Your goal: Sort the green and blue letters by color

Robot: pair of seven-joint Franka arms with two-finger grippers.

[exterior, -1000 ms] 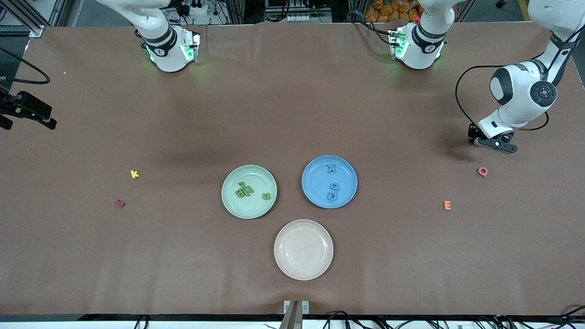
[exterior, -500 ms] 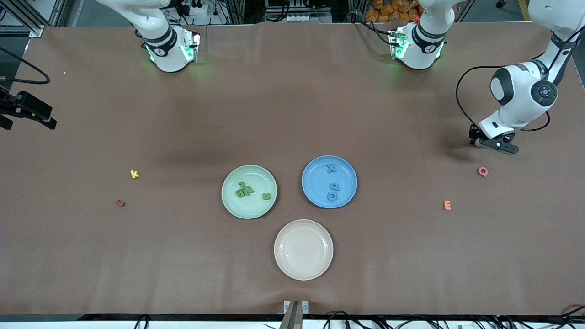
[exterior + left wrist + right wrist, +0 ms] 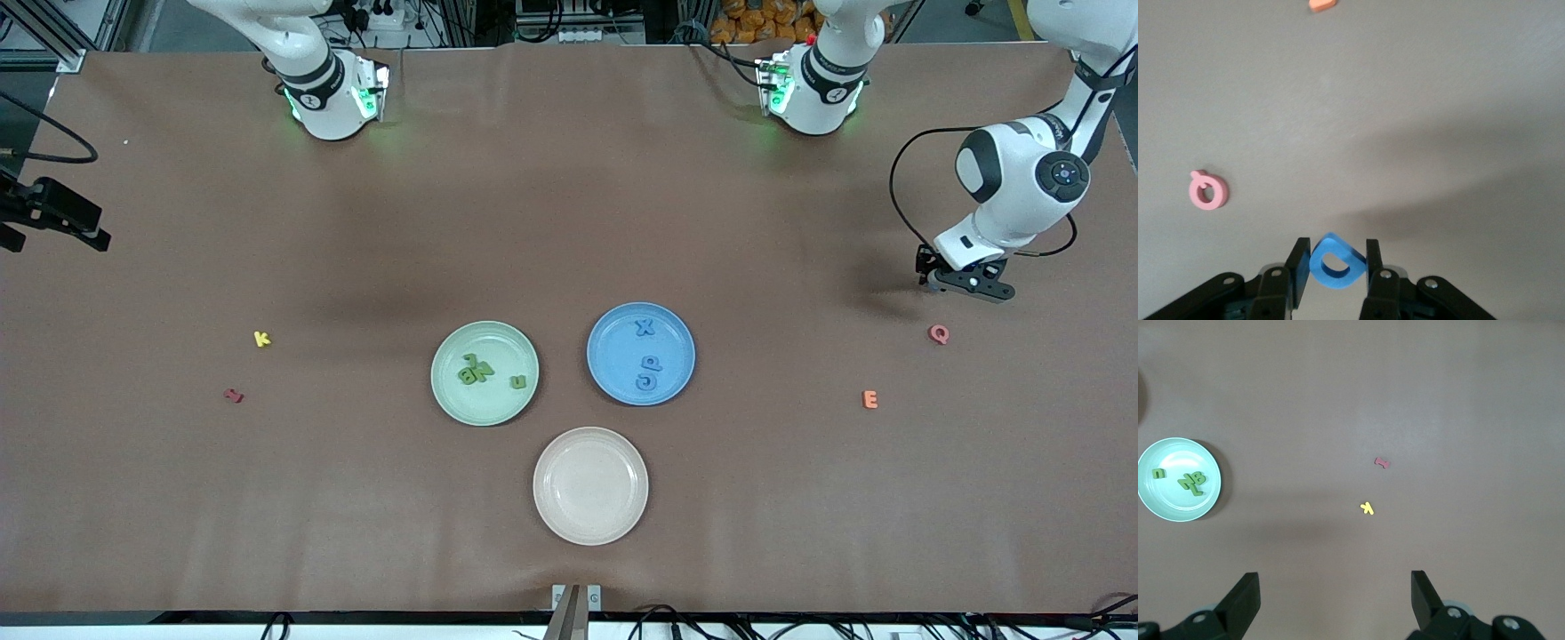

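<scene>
Gripping the blue D (image 3: pixel 1335 270), the left claw (image 3: pixel 965 283) must carry it to the blue plate (image 3: pixel 680 356); right claw (image 3: pixel 1331 603) waits open.

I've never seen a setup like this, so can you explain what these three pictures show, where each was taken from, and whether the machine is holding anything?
Two robot arms work at a brown table. One picture looks down from across the table; the other two come from cameras on each arm's wrist. The left gripper is shut on a blue letter, up over the table near a pink Q and an orange E. The right gripper waits open and holds nothing. Green letters lie in a green plate, blue ones in a blue plate; a beige plate is empty.
</scene>
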